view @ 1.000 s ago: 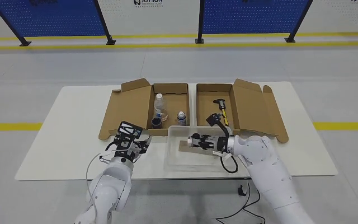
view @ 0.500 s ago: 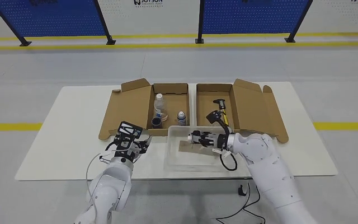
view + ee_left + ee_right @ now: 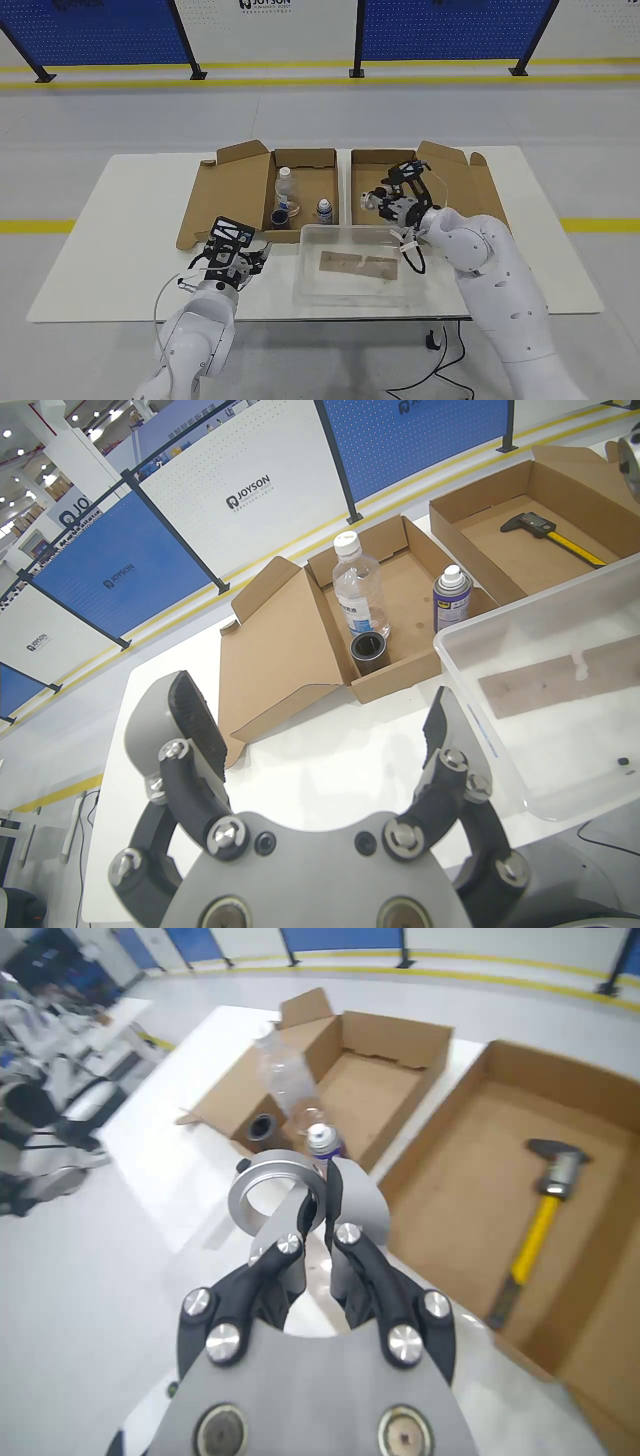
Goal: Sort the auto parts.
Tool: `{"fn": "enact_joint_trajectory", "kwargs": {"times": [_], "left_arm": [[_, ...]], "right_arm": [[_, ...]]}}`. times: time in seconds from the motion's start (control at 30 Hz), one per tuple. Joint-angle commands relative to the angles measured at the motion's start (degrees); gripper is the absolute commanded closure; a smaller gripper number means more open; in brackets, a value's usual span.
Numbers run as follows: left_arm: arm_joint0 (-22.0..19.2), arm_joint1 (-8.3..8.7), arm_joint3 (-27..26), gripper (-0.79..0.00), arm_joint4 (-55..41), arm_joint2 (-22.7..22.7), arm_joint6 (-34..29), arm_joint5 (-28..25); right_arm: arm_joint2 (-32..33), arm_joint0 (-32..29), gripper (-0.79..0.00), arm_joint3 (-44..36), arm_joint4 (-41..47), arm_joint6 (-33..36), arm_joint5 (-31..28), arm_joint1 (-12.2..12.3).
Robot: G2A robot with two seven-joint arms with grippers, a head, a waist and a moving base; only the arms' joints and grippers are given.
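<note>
My right gripper (image 3: 320, 1195) is shut on the rim of a silver metal ring (image 3: 280, 1159). In the top view this gripper (image 3: 386, 203) holds the ring (image 3: 370, 200) above the near left part of the right cardboard box (image 3: 376, 158). A yellow-and-black hammer (image 3: 545, 1198) lies on that box's floor. The left cardboard box (image 3: 306, 158) holds a water bottle (image 3: 286, 188), a black cylindrical sleeve (image 3: 280, 217) and a spray can (image 3: 324, 210). My left gripper (image 3: 317, 710) is open above bare table, near the left box's flap (image 3: 215, 205).
A clear plastic bin (image 3: 305, 290) sits at the table's near edge between the arms, with a brown strip (image 3: 358, 265) on its floor. Both boxes' flaps lie spread outward on the white table (image 3: 130, 230). Blue-and-white barrier panels stand behind the table.
My right gripper has risen out of the clear bin with the ring and moved away over the right box. The left arm has not moved.
</note>
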Motion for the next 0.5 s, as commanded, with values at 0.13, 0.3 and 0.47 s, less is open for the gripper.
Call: {"fn": "enact_joint_trajectory", "kwargs": {"times": [0.13,0.3,0.47], "left_arm": [[0.0,0.0,0.0,-0.785,0.0,0.0,0.0,0.0],[0.0,0.0,0.0,-0.785,0.0,0.0,0.0,0.0],[0.0,0.0,0.0,-0.785,0.0,0.0,0.0,0.0]], "right_arm": [[-3.68,5.64,0.0,4.34,-15.58,1.7,6.43,-0.2],[-8.17,11.7,0.0,13.37,-19.94,2.32,8.48,-1.36],[-12.39,16.98,0.0,24.58,-20.93,2.64,9.45,-3.0]]}}
